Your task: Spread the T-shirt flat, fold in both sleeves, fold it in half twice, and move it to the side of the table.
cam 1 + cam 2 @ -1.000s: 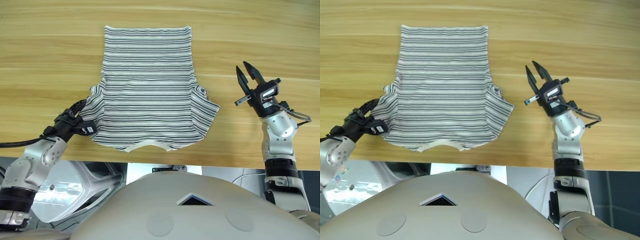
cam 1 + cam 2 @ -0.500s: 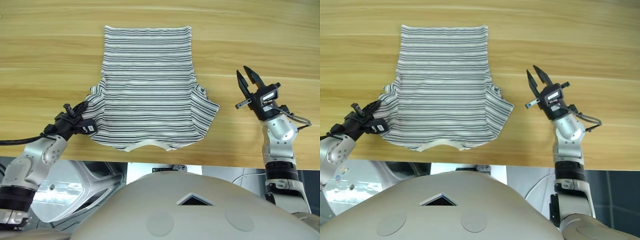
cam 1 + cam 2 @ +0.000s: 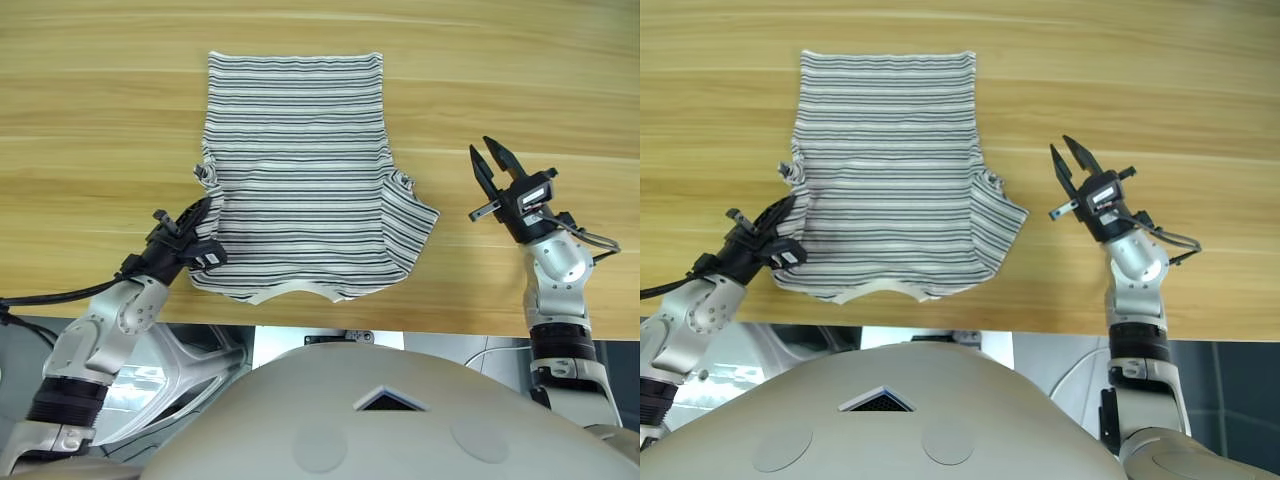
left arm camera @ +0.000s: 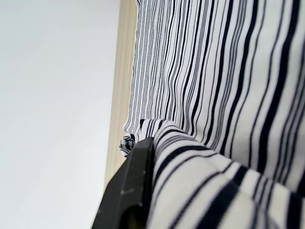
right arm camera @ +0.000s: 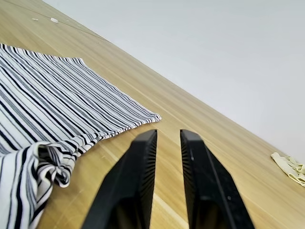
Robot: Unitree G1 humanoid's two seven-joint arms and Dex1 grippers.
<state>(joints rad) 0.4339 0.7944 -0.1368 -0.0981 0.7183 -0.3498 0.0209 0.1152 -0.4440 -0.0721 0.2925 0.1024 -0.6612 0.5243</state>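
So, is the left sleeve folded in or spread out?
Folded in: the left tool holds the left sleeve over the T-shirt; the right sleeve sticks out.

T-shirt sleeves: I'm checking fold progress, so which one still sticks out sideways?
The right sleeve, beside the open right gripper. It still juts out, while the left sleeve is drawn inward, held by the left gripper.

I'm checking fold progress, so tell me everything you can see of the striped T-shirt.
The T-shirt is soft cloth in black, grey and white stripes with a pale neckline. It lies flat on the wooden table, hem far, collar at the near edge. Its right sleeve sticks out, slightly bunched; the left sleeve is folded in over the body, pinched by the left gripper.
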